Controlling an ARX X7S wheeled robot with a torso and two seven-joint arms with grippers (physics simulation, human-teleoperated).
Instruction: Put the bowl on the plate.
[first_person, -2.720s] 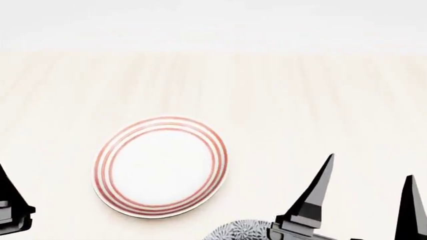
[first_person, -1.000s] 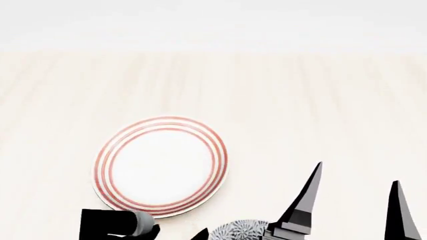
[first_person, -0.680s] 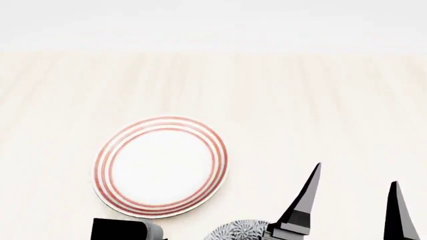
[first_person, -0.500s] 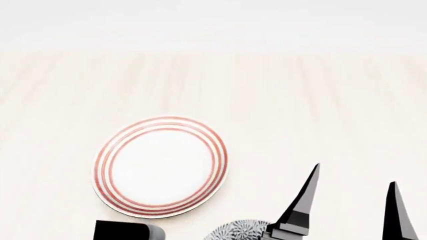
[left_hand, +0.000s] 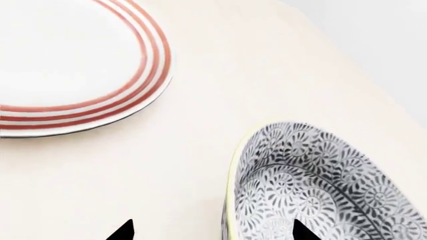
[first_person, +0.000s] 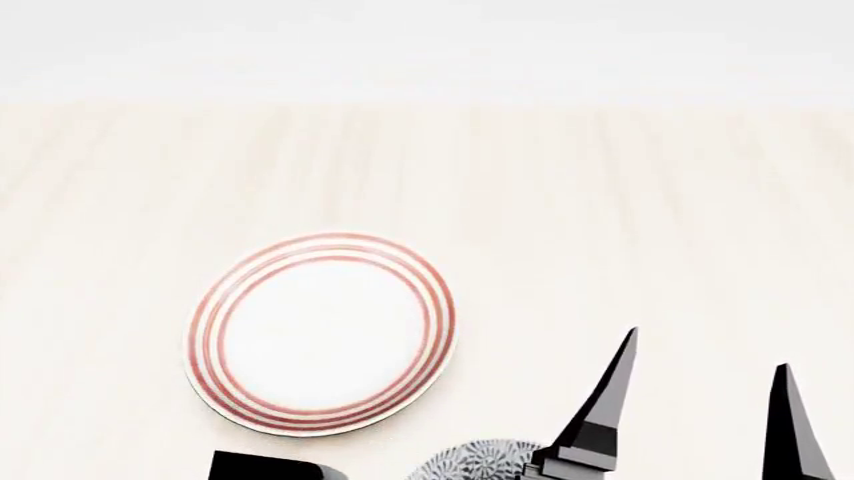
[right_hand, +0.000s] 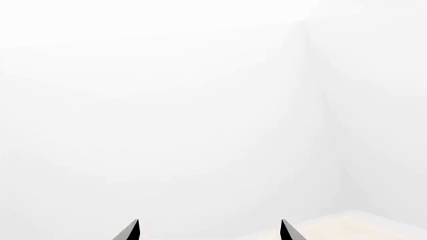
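The left hand (left_hand: 210, 231), its tips spread astride the near rim of the deep grey-and-white floral ceramic bowl (left_hand: 320, 190) on the pale surface (first_person: 601, 200), looks ready to pinch, lift and carry it to the nearby red-ringed white plate (first_person: 322, 334).

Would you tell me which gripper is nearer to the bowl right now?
Left. The left gripper straddles the rim of the bowl, one fingertip inside, one outside. The right gripper points forward, facing the blank wall.
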